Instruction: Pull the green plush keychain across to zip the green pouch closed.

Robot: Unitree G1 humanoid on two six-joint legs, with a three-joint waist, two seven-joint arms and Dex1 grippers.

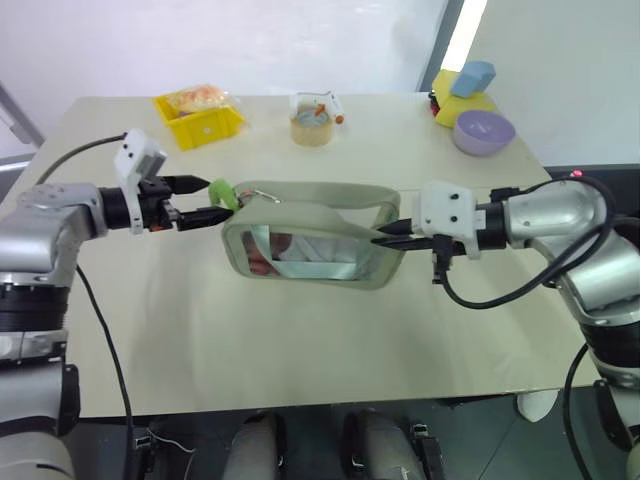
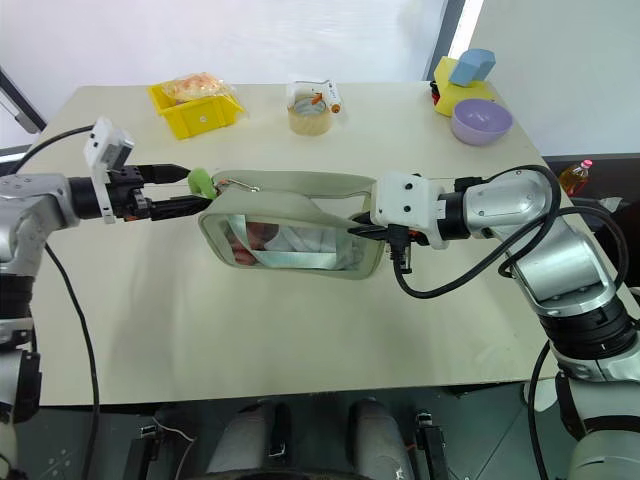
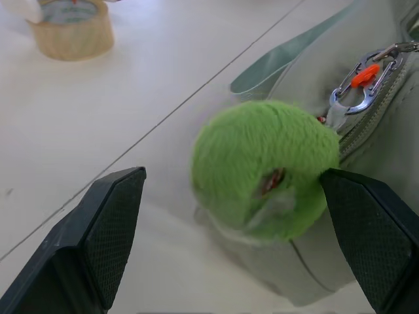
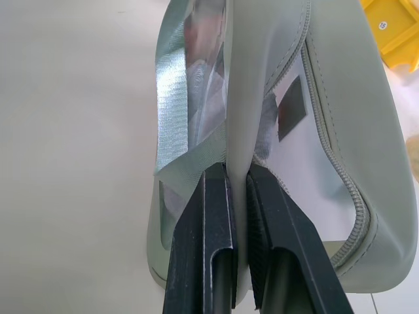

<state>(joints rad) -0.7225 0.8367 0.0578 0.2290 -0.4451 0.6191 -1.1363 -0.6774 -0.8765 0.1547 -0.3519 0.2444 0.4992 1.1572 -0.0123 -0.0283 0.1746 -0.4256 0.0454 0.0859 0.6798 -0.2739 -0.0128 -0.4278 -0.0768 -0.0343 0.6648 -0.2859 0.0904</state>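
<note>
Green plush keychain (image 3: pixel 258 173) hangs at the left end of the green pouch (image 1: pixel 310 245), mid-table, between the spread fingers of the left gripper (image 1: pixel 198 199), not yet pinched. Right gripper (image 4: pixel 229 216) clamped on pouch's right edge. Best: close squarely on plush, pull straight along zipper toward the right while right holds taut.

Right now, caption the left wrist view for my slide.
Open left tool straddles the green plush keychain clipped to the green pouch.
</note>
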